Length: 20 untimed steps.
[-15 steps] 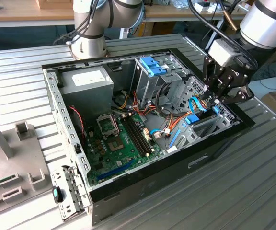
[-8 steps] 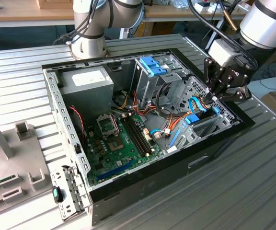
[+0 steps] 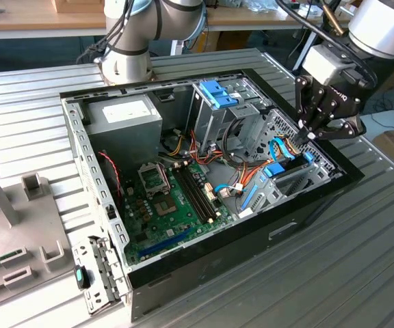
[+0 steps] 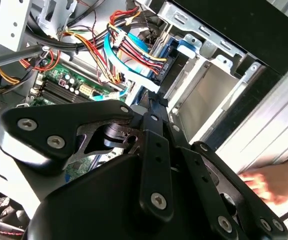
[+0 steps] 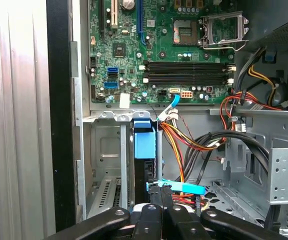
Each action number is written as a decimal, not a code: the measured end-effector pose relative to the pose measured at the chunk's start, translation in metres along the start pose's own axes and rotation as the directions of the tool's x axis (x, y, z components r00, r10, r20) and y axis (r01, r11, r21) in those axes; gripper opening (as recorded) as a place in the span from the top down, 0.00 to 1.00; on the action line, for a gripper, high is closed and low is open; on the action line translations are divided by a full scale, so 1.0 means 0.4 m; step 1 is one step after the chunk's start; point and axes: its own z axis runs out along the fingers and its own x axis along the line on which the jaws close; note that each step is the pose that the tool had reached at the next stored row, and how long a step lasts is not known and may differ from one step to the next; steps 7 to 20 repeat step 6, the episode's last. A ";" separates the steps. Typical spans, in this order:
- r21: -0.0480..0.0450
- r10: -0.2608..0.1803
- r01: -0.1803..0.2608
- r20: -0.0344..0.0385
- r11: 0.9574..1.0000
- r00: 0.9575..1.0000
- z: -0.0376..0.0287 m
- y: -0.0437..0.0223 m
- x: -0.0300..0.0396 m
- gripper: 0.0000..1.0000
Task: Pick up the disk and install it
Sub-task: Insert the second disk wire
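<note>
The exterior view sits up high and off to one side, looking down at an angle on the whole open computer case lying on the ribbed metal worktop, so you get the full layout from a fair way back. The arm comes in from the exterior view's right.

The first wrist view looks along the black gripper links straight into the case, close up, with the green motherboard beyond the drive bay.

The second wrist view is tighter still and skewed, peering past the gripper body at the same bay and a corner of the motherboard. Both wrist views share the orange and red cable bundle.
</note>
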 end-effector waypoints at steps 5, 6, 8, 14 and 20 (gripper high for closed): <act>0.000 0.000 0.000 -0.003 1.000 1.000 -0.004 0.000 0.000 0.89; 0.000 0.000 0.000 -0.003 1.000 1.000 -0.005 0.000 0.000 0.89; 0.000 0.000 0.000 -0.003 1.000 1.000 -0.005 0.000 0.000 0.89; 0.000 0.000 0.000 -0.003 1.000 1.000 -0.005 0.000 0.000 0.89; 0.000 0.000 0.000 -0.003 1.000 1.000 -0.005 0.000 0.000 0.89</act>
